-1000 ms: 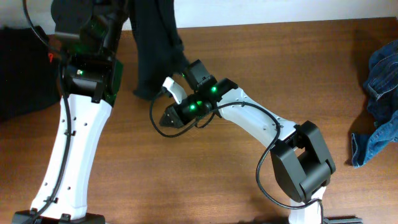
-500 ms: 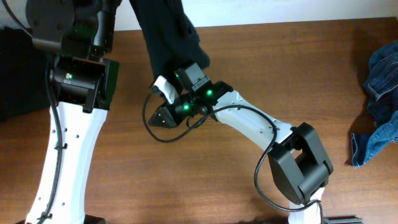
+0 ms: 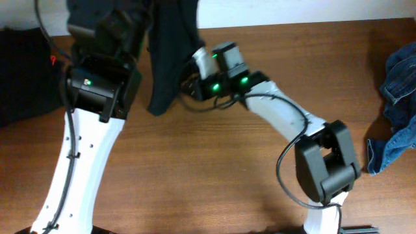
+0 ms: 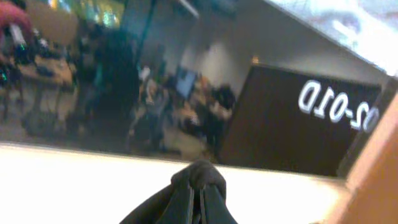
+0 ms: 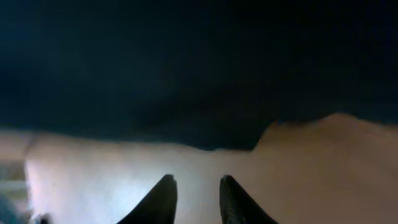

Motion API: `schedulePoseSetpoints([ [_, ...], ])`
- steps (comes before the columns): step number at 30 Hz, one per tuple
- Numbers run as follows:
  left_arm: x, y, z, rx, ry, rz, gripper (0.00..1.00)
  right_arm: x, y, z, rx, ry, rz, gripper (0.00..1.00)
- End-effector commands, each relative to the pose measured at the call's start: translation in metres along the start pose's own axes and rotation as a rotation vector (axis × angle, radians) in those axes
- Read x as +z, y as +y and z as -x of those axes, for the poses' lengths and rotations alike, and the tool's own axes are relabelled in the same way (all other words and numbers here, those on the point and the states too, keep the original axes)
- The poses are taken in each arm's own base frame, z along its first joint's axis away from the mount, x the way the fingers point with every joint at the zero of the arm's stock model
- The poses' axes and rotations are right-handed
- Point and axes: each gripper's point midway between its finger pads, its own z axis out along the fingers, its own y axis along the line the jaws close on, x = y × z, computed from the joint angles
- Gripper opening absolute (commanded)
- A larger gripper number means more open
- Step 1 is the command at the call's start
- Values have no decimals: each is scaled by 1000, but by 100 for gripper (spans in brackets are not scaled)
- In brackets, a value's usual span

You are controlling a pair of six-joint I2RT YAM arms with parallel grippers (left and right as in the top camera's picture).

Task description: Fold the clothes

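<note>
My left tool (image 4: 199, 196) is pinched together on a bunched fold of the black T-shirt (image 3: 170, 58), which hangs lifted over the far-left part of the tabletop (image 3: 214, 169). My right tool (image 5: 196, 180) sits low over the tabletop just beside the shirt's hanging edge. Its fingers are apart with only bare wood between them, and they grip nothing. A blue denim garment (image 3: 398, 97) lies crumpled at the tabletop's right edge. A dark heap (image 3: 19, 84) sits at the tabletop's left edge, possibly more cloth.
</note>
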Motion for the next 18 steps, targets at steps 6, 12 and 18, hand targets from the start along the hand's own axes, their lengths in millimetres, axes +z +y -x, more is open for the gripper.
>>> schedulePoseSetpoints([
  [6, -30, -45, 6, -23, 42, -78, 0, -51, -73, 35, 133, -132, -96, 39],
  [12, -33, -36, -23, -9, 161, -38, 0, -110, -81, 82, 114, -241, 27, 40],
  [18, -39, -26, -50, 6, 273, 1, 0, -173, -57, 130, 55, -314, 120, 37],
])
